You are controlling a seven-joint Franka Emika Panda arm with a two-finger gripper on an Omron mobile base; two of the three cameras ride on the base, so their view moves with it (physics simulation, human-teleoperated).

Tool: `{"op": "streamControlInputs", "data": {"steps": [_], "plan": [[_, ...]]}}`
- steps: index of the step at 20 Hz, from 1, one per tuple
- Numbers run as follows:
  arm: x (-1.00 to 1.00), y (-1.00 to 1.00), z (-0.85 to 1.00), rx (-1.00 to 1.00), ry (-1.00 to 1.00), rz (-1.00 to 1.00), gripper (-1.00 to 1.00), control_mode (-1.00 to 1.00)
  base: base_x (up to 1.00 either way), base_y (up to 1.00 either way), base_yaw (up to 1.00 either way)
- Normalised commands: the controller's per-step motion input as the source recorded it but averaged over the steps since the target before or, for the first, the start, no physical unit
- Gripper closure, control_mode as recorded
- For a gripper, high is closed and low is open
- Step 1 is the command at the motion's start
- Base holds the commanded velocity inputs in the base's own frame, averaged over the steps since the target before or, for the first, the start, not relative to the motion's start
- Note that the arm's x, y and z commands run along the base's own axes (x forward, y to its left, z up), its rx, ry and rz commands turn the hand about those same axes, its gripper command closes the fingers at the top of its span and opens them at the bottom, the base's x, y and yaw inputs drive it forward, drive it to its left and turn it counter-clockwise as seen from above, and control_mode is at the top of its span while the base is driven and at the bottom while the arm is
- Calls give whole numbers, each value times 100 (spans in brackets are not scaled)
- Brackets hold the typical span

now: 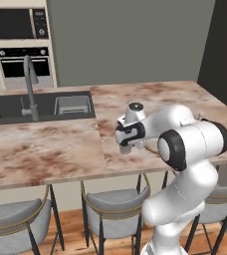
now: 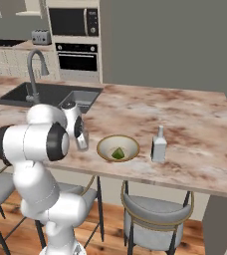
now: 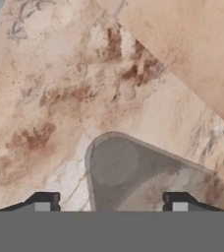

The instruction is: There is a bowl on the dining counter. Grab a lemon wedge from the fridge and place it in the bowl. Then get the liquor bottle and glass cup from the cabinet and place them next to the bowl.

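**Cup standing on the counter, fingers apart**

You are looking across the dining counter (image 2: 195, 129), its dark sink (image 2: 46, 94) sitting at ten o'clock. The bowl (image 2: 128, 144) is resting near the front edge, holding the lemon wedge (image 2: 118, 153). The liquor bottle (image 2: 159, 145) is standing at its three o'clock. The glass cup (image 3: 133, 172) is standing below the gripper (image 3: 111, 201) fingers, which are spread apart.
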Motion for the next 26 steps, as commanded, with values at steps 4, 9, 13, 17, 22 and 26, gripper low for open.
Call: {"op": "streamControlInputs", "data": {"steps": [4, 9, 13, 17, 22, 26], "plan": [[-45, -5, 26, 0, -12, 0, -100, -100, 0, 0, 0], [-37, -21, 73, 0, -9, 0, -100, -100, 0, 0, 0], [-39, -21, 94, 0, -9, 0, -100, -100, 0, 0, 0], [-43, -12, 88, 0, -5, 0, -100, -100, 0, 0, 0], [-61, -3, 81, 0, -5, 0, -100, -100, 0, 0, 0], [-94, 0, 65, 0, -12, 0, -100, -100, 0, 0, 0]]}}
